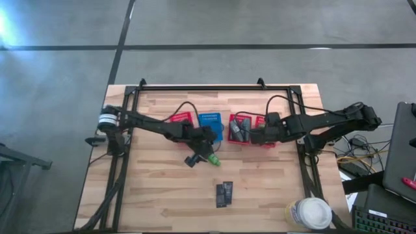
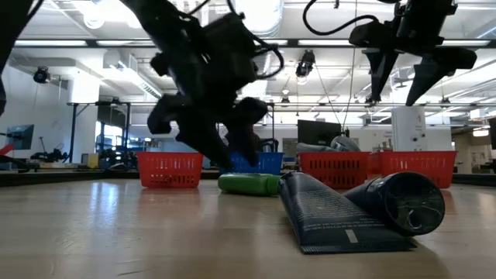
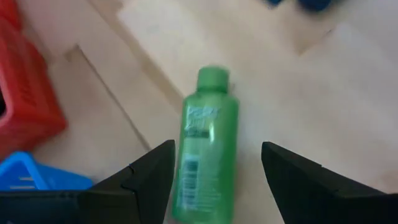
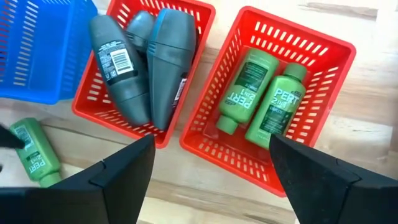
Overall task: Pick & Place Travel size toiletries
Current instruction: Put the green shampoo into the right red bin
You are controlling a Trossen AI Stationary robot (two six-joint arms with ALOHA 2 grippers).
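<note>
Green bottle (image 3: 206,149) lies flat on the desk (image 1: 162,201) just in front of the blue basket (image 1: 210,121), between the apart fingers of the left hand (image 3: 214,168), not clamped. Right hand (image 4: 211,171) hovers fingers apart above two red baskets: one (image 4: 202,25) holds grey tubes (image 4: 168,56), the other (image 4: 336,74) two green bottles (image 4: 264,93). Two dark packets (image 1: 224,194) lie side by side, nearer the desk's front edge.

Lab hall — ceiling ducts (image 2: 116,58), monitors (image 2: 318,132) behind.
</note>
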